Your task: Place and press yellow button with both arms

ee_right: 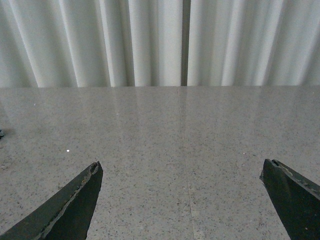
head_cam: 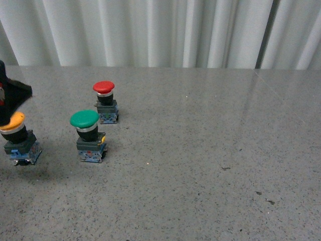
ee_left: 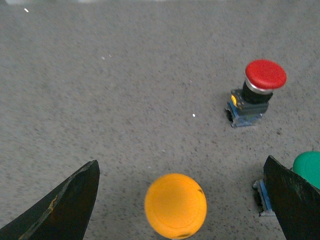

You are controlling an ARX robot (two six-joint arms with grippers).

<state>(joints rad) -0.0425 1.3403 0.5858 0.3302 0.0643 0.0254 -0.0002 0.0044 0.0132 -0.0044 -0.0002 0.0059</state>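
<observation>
The yellow button (head_cam: 17,136) stands upright on the grey table at the far left, its cap partly covered by my left arm. In the left wrist view its yellow-orange cap (ee_left: 175,205) lies between and below my open fingers. My left gripper (ee_left: 182,200) is open, just above the cap, not touching it. My right gripper (ee_right: 182,200) is open and empty over bare table, with just a sliver of a button's base at the left edge of its view. The right arm is out of the front view.
A green-capped switch (head_cam: 88,135) stands just right of the yellow button and shows in the left wrist view (ee_left: 310,167). A red-capped switch (head_cam: 105,102) stands further back, also in the left wrist view (ee_left: 257,92). White curtains (head_cam: 160,30) hang behind the table.
</observation>
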